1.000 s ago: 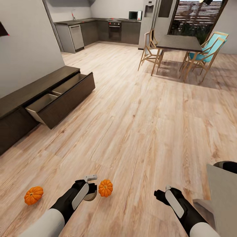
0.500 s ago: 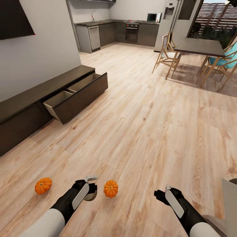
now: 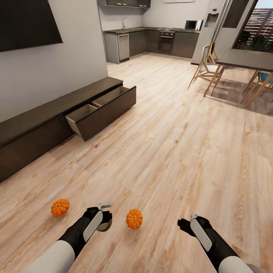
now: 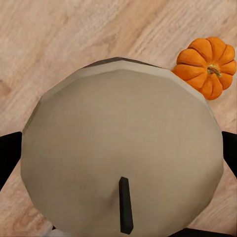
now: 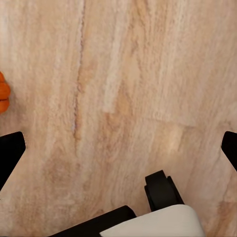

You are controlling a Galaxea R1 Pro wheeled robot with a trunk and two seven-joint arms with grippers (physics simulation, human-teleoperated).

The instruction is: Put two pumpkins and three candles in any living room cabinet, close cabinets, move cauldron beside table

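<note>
Floor (image 3: 182, 151): light wood planks, running from the robot towards a kitchen at the back.
Cabinet (image 3: 45, 121): long, low and dark brown, against the grey wall on the left; one drawer (image 3: 102, 110) stands pulled out, two compartments showing inside, both look bare.
Dining table (image 3: 246, 58): dark top, far right, with a wooden chair (image 3: 206, 72) beside it.
Left gripper (image 3: 103, 218): fingers closed around a candle (image 4: 121, 158), a cream-beige cylinder with a dark wick, held above the floor; dark fingertips show at either side of it in the left wrist view.
Right gripper (image 3: 185, 223): spread wide, nothing between the fingertips (image 5: 11, 153), bare planks below.
Pumpkin (image 3: 134, 219): orange and ribbed, on the floor between the two arms, just beside the held candle.
Second pumpkin (image 3: 60, 207): on the floor left of the left arm, well apart from the cabinet.
</note>
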